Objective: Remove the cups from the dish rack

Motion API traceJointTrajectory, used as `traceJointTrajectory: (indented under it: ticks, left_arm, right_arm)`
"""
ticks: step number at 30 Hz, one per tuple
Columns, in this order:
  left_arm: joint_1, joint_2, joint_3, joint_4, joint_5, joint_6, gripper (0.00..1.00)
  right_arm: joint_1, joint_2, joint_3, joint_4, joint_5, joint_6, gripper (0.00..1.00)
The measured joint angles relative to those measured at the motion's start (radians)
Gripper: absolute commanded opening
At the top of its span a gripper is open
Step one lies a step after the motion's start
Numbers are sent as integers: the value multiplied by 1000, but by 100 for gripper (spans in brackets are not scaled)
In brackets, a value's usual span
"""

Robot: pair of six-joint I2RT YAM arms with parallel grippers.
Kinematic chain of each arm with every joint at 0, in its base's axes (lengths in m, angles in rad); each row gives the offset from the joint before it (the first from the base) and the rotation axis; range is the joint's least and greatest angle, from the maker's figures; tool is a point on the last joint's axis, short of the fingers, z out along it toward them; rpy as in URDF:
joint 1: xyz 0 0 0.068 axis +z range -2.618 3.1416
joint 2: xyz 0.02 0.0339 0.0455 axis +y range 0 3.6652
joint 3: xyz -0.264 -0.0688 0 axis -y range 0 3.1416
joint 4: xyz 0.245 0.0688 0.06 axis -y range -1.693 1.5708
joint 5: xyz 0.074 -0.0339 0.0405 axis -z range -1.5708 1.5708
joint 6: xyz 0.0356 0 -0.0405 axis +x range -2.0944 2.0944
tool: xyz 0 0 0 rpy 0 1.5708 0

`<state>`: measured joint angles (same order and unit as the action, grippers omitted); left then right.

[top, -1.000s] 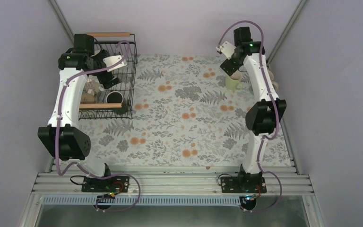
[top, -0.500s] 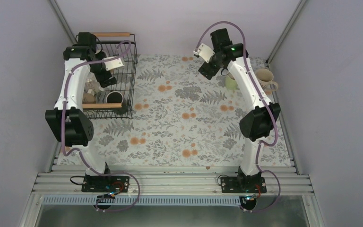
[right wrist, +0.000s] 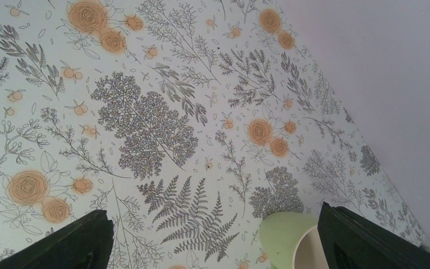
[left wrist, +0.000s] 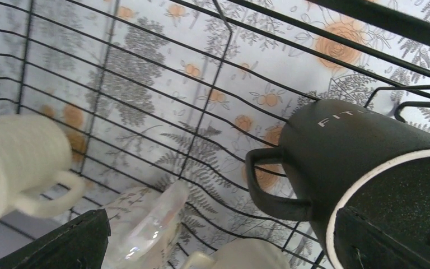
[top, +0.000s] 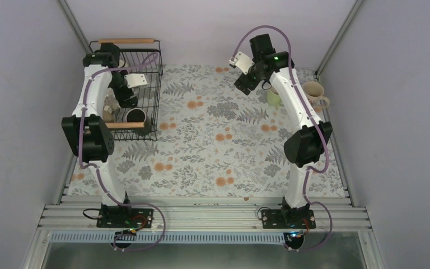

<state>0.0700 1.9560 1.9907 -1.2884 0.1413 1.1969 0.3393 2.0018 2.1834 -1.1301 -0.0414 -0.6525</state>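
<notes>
Overhead, the dish rack (top: 158,84) sits at the far left of the floral cloth (top: 218,145). The left gripper (top: 126,96) hangs inside it, and its arm hides most of the load. Only the black mug (top: 136,116) shows clearly, at the rack's near end. The left wrist camera adds what that view lacks. Its fingers (left wrist: 61,246) are spread wide and hold nothing, and one of them lies across the black mug's mouth. White lettering shows on that mug's side. A cream mug (left wrist: 17,162) and a clear glass piece (left wrist: 145,224) also lie on the rack's wires.

Well apart from the rack, the right gripper (top: 245,84) hovers over bare cloth, its fingers (right wrist: 73,241) parted and empty. The pale green mug (right wrist: 285,235) is just beside one of them. A beige mug (top: 316,92) stands farther still from the rack.

Since half a second ago the left elbow has swung in towards the rack. The right arm has not moved.
</notes>
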Motion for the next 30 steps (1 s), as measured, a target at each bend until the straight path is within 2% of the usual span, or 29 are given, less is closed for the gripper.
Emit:
traceJointTrajectory:
  ticks: [15, 30]
  left_arm:
    - [-9, 91, 64, -79, -4, 3, 98]
    - [-33, 139, 123, -71, -18, 9, 98]
  right_arm:
    - [0, 1, 0, 0, -3, 0, 95]
    - [0, 2, -24, 14, -7, 0, 96]
